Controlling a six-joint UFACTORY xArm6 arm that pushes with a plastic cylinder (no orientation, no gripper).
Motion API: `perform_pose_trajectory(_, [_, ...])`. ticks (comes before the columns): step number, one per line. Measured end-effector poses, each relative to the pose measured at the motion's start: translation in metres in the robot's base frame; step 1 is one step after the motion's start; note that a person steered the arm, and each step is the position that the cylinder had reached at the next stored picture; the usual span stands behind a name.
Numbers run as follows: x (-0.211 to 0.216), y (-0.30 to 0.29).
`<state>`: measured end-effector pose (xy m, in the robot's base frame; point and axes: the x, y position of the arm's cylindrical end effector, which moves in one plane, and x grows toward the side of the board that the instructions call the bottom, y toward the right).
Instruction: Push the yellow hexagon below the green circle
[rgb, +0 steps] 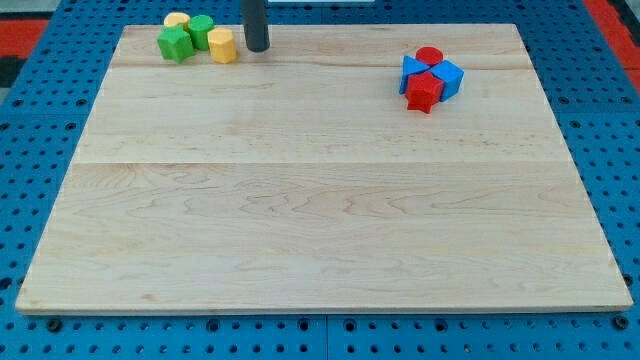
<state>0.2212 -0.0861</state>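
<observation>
The yellow hexagon (222, 46) stands near the view's top left on the wooden board (320, 200). The green circle (201, 30) is just up and left of it, touching or nearly so. A green star-like block (175, 44) sits left of the circle, and a second yellow block (177, 20) lies behind it, at the board's top edge. My tip (257, 47) is just right of the yellow hexagon, a small gap apart.
A cluster at the view's upper right holds a red circle (428, 56), a red star (423, 91) and two blue blocks (449, 77) (410, 69). A blue pegboard surrounds the board.
</observation>
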Motion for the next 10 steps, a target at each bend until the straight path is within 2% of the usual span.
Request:
perform_pose_trajectory(5, [0.011,0.001])
perform_pose_trajectory(10, [0.014,-0.052])
